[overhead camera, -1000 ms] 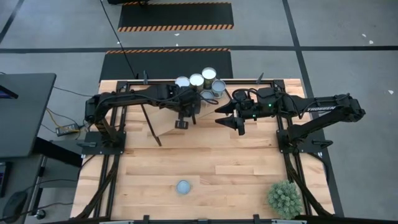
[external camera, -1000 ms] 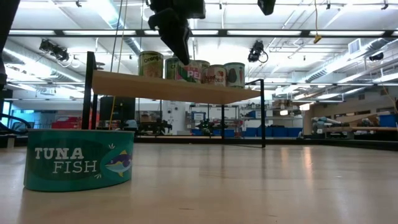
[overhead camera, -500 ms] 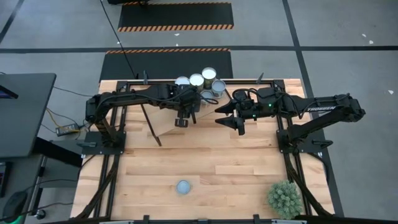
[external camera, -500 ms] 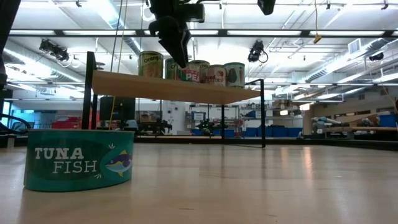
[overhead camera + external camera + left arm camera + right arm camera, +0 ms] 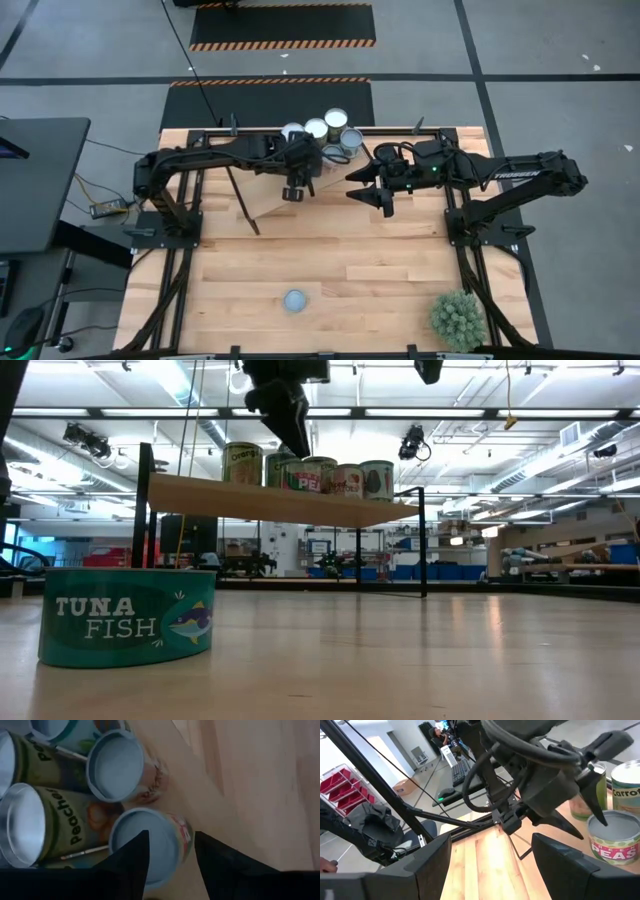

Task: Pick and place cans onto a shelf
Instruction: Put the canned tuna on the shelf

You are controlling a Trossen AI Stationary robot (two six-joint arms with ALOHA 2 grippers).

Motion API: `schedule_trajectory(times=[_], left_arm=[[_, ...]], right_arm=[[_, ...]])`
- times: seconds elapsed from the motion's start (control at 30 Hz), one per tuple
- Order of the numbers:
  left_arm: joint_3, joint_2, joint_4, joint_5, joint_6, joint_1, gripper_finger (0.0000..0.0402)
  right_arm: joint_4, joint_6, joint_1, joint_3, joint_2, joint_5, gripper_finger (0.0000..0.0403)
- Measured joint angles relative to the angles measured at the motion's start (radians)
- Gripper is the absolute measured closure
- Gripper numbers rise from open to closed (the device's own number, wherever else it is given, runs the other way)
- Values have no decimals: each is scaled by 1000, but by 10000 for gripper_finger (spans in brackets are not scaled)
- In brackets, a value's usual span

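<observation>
Several cans (image 5: 333,135) stand upright on their bottoms at the far end of the light wooden shelf (image 5: 262,190); the low view shows them in a row (image 5: 320,473). My left gripper (image 5: 293,192) hangs open and empty just above the nearest blue-grey-topped can (image 5: 145,845), its fingers pointing down either side of the can's near rim. My right gripper (image 5: 362,188) is open and empty, in the air to the right of the shelf. A teal tuna can (image 5: 294,300) rests flat on the table near its front edge (image 5: 127,615).
A green spiky plant (image 5: 458,318) stands at the table's near right corner. The shelf's thin black legs (image 5: 422,540) stand on the table. Black frame rails (image 5: 470,250) run along the table's left and right sides.
My left gripper has moved a little toward the table's far edge, toward the cans on the shelf, and has opened partway.
</observation>
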Motion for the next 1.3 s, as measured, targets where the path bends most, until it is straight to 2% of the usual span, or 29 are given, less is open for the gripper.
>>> schedule_trajectory(times=[0.53, 0.67, 0.77, 0.83, 0.9, 1.13, 1.2, 1.3], left_arm=[[0, 3, 38, -8, 53, 14, 237], [7, -9, 66, -23, 1, -5, 237], [61, -41, 80, 2, -29, -45, 237], [89, -63, 76, 37, -63, -78, 237], [108, -74, 76, 112, -132, -111, 237], [122, -88, 89, 489, -529, -265, 237], [114, -80, 101, 518, -623, -320, 237], [113, -77, 92, 476, -714, -404, 237]], right_arm=[[16, 8, 2, 0, -12, 0, 122], [14, 8, 2, 0, -16, -1, 122], [12, 4, 2, 0, -40, -3, 122], [17, -10, 2, 0, -64, -3, 122], [16, -34, -2, 0, -86, -3, 122], [-57, -86, -6, 0, -136, -3, 122], [-88, -86, -6, 0, -141, -3, 122], [-98, -86, 0, 0, -142, -11, 122]])
